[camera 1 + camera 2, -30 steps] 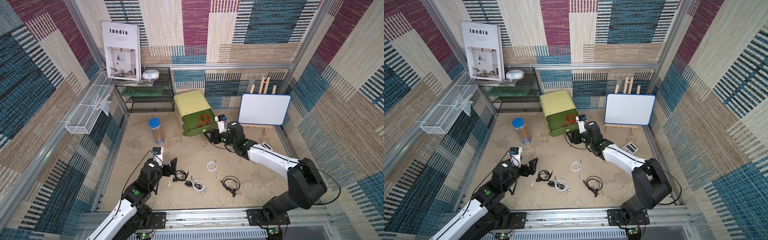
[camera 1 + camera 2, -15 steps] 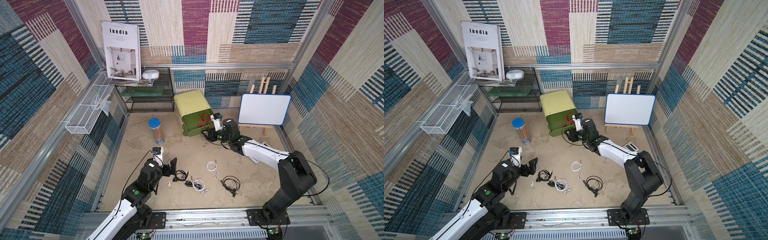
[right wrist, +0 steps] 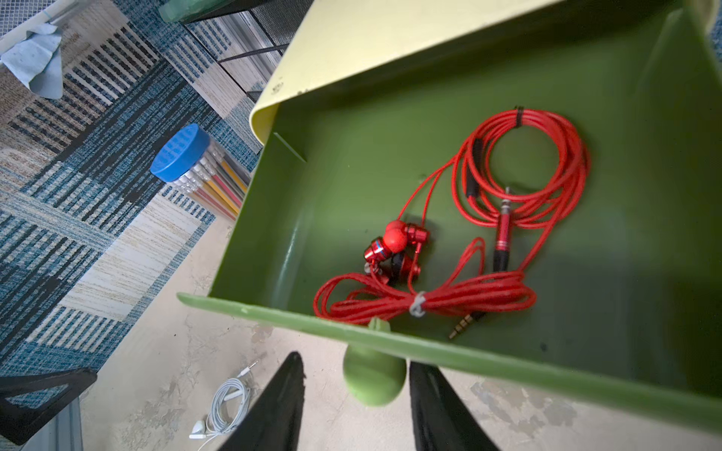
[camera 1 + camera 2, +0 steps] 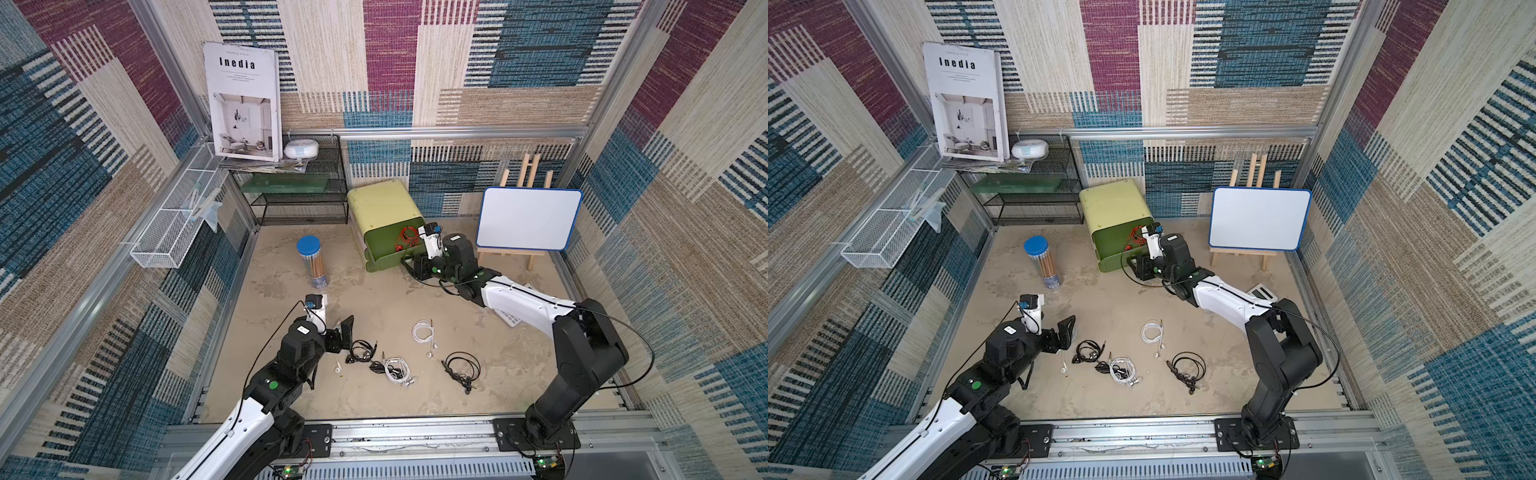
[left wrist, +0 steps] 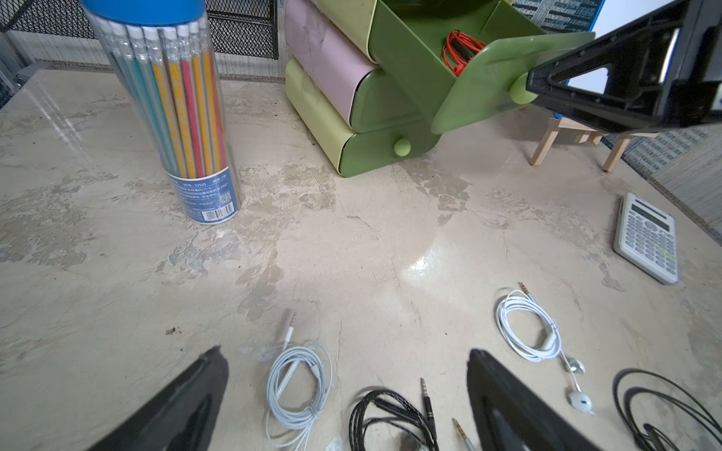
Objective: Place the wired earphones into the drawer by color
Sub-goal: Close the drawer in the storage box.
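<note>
left fingers [image 5: 176, 410] splayed over white earphones [image 5: 299, 384], lower centre: likely light, floppy, pinch the coil; right fingers [image 3: 281, 406] straddle drawer knob [image 3: 373, 380], half closed.

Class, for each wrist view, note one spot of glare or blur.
Left wrist view: glare patch on the table, and the tips of the left pincer are blurred. Right wrist view: the drawer knob is out of focus; the red earphones are sharp.

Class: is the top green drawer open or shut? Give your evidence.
Open. The drawer juts from the cabinet, red earphones visible inside it.
</note>
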You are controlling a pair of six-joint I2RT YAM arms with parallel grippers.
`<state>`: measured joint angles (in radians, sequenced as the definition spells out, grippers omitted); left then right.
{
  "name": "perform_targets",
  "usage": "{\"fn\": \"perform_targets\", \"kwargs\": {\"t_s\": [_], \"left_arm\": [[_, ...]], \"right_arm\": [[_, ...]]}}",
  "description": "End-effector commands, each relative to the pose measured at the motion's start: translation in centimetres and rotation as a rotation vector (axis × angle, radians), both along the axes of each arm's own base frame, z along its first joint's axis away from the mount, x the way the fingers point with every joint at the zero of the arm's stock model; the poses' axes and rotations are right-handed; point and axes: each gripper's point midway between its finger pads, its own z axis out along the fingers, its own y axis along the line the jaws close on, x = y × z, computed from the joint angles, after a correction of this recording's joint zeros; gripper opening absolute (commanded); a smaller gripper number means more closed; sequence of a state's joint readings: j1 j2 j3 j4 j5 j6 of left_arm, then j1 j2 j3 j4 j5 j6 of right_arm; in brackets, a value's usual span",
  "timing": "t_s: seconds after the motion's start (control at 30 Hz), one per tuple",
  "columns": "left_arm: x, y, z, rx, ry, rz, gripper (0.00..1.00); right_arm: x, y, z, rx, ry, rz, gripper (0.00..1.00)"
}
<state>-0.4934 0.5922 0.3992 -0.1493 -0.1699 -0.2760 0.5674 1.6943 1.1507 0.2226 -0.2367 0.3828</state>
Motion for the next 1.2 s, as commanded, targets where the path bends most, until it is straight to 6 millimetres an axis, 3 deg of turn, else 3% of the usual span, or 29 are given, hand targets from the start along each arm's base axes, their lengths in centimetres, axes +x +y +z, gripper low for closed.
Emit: {"fn": "perform_targets", "kwargs": {"t_s": [0.0,1.17], "left_arm": [[0.1,0.2,0.2,0.007,-0.011,0.01,0.99],[0.1,0.2,0.2,0.008,-0.014,0.009,0.99]], "right_arm": [[0.6,0.2,0.7,0.009,-0.025,-0.012,0.48],[6.3,2.0,1.5,-0.035,-0.098,-0.077,0.48]]}}
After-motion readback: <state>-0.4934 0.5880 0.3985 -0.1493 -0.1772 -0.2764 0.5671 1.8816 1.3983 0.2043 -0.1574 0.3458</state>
